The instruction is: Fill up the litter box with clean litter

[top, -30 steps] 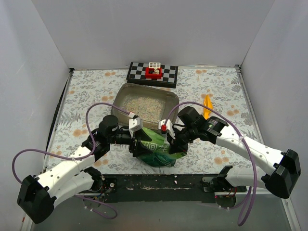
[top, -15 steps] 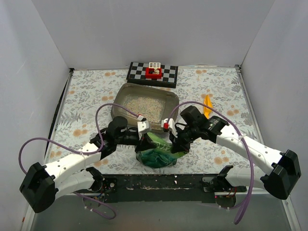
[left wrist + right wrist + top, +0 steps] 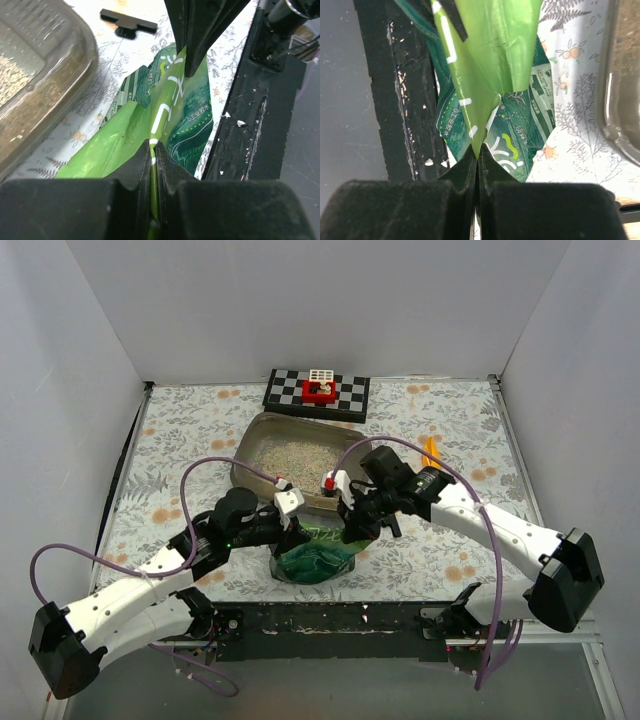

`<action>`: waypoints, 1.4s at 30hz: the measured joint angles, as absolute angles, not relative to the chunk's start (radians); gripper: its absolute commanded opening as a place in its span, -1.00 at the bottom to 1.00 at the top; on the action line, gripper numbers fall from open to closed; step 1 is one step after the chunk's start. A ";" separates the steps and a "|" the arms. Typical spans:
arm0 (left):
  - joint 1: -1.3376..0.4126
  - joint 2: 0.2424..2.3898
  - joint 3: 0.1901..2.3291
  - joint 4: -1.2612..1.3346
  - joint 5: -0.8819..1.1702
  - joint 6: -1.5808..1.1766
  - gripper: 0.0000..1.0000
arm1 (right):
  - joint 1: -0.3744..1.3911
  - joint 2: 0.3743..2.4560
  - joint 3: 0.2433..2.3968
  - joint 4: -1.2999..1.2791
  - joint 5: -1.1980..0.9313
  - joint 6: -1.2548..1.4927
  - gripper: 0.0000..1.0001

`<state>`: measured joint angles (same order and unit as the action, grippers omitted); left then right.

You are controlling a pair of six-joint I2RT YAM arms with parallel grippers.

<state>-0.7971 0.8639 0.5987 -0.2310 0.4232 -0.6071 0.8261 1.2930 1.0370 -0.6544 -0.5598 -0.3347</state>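
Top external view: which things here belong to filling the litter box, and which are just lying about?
In the job:
litter box
clean litter inside it
green bag, pinched by the left gripper and the right gripper

Lying about:
checkered board
small red-and-white object on the board
yellow-orange scoop, partly hidden, not held

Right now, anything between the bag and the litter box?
Nothing visible. The left gripper and right gripper pinch the green bag beside the near wall of the litter box; only patterned table shows between.
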 measured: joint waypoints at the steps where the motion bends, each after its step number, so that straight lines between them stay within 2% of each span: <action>1: -0.797 0.849 0.600 -0.248 0.400 -0.610 -1.00 | 0.826 1.309 1.051 -0.652 -0.556 -0.332 -0.97; 9: -0.796 0.795 0.599 -0.314 0.305 -0.625 -1.00 | 0.838 1.425 1.137 -0.637 -0.538 -0.308 -0.97; 10: -0.796 0.796 0.599 -0.315 0.302 -0.625 -1.00 | 0.838 1.427 1.137 -0.634 -0.536 -0.302 -0.83; 12: -0.796 0.796 0.597 -0.312 0.296 -0.626 -1.00 | 0.839 1.426 1.137 -0.630 -0.531 -0.287 -0.39; 16: -0.796 0.796 0.592 -0.305 0.289 -0.629 -1.00 | 0.839 1.408 1.136 -0.601 -0.510 -0.255 -0.11; 20: -0.796 0.790 0.580 -0.290 0.283 -0.636 -1.00 | 0.831 1.318 1.135 -0.580 -0.463 -0.220 -0.01; 22: -0.796 0.788 0.580 -0.289 0.280 -0.636 -1.00 | 0.820 1.257 1.135 -0.576 -0.422 -0.187 0.21; 24: -0.796 0.788 0.579 -0.287 0.278 -0.638 -1.00 | 0.795 1.197 1.135 -0.575 -0.363 -0.143 0.60; 27: -0.796 0.788 0.579 -0.286 0.276 -0.644 -1.00 | 0.728 1.111 1.123 -0.576 -0.252 -0.040 0.79; 32: -0.796 0.787 0.575 -0.278 0.273 -0.644 -1.00 | 0.552 1.089 1.056 -0.601 -0.147 0.080 0.84; 38: -0.796 0.783 0.568 -0.262 0.261 -0.643 -1.00 | 0.459 1.201 0.932 -0.640 -0.085 0.155 0.58; 42: -0.796 0.768 0.552 -0.246 0.256 -0.644 -1.00 | 0.454 1.270 0.913 -0.646 -0.085 0.166 0.48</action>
<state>-0.7963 0.7677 0.5522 -0.2462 0.2558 -0.6437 0.4538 1.2697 0.9134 -0.6460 -0.0849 0.1661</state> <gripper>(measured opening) 0.032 0.771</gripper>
